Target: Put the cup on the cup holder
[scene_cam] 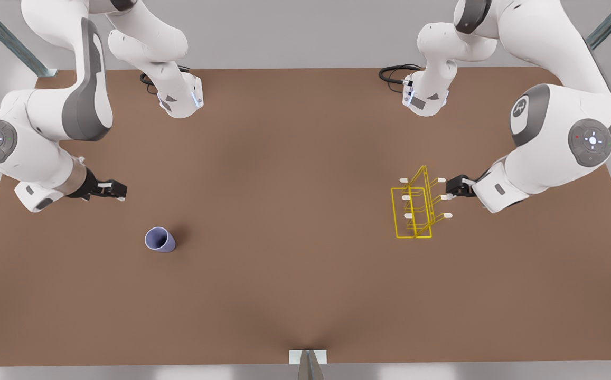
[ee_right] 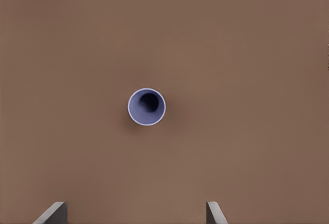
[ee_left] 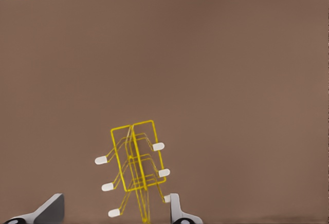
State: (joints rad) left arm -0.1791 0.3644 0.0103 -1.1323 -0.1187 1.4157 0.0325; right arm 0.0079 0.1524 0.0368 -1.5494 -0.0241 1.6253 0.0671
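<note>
Barely started, judging by the layout: no lifting done, no hanging done. Find the cup [scene_cam: 160, 239] standing upright, mouth up, on the bare bench [scene_cam: 305, 295], toward the edge on the front view's left and somewhat nearer the front edge than the back one, well apart from the cup holder [scene_cam: 412, 237]. Find that holder upright toward the bench edge on the front view's right, with every white-tipped peg bare.

Match the right gripper [scene_cam: 123, 190] to the arm on the front view's left. Hovers over the bench near the cup but apart from it, looking straight down into the cup's mouth in the right wrist view, with fingers [ee_right: 54, 211] spread wide and grasping nothing. Match the left gripper [scene_cam: 449, 187] to the arm on the front view's right. Hovers well above the bench near the holder, fingers [ee_left: 174, 206] likewise released and empty, with the holder's nearest end showing between them in the left wrist view. Clear of the wire.

Left to do, by this reading, nearly everything: bring the right gripper down around the cup, close on it, lift it, carry it across the bench to the holder, and seat it over a peg. Possibly also steady the holder with the left gripper, given the thin wire frame.
</note>
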